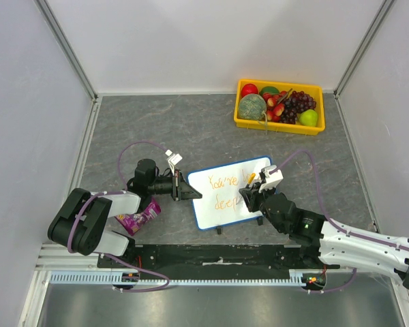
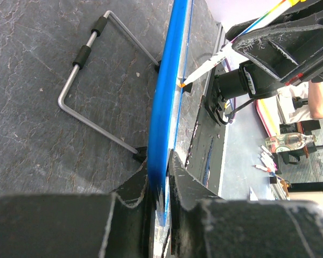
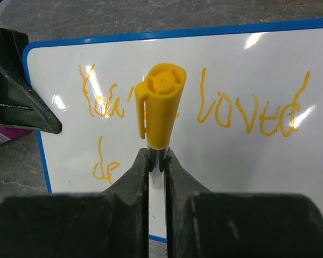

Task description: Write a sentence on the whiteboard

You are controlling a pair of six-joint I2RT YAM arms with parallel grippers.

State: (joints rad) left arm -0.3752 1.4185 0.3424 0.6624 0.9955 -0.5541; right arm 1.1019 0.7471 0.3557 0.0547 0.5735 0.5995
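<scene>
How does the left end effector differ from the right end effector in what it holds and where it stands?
The left end effector clamps the blue edge of the whiteboard; the right end effector grips a yellow-capped marker. The left end effector sits at the board's side; the right end effector faces its written front. Both grip something.

so the left gripper (image 2: 160, 193) is clamped on the blue edge of the whiteboard (image 2: 164, 107), seen edge-on and upright. A wire stand (image 2: 85, 54) rests on the gray table (image 2: 32, 134) behind it, and a marker (image 2: 204, 68) has its orange tip touching the other side.
</scene>
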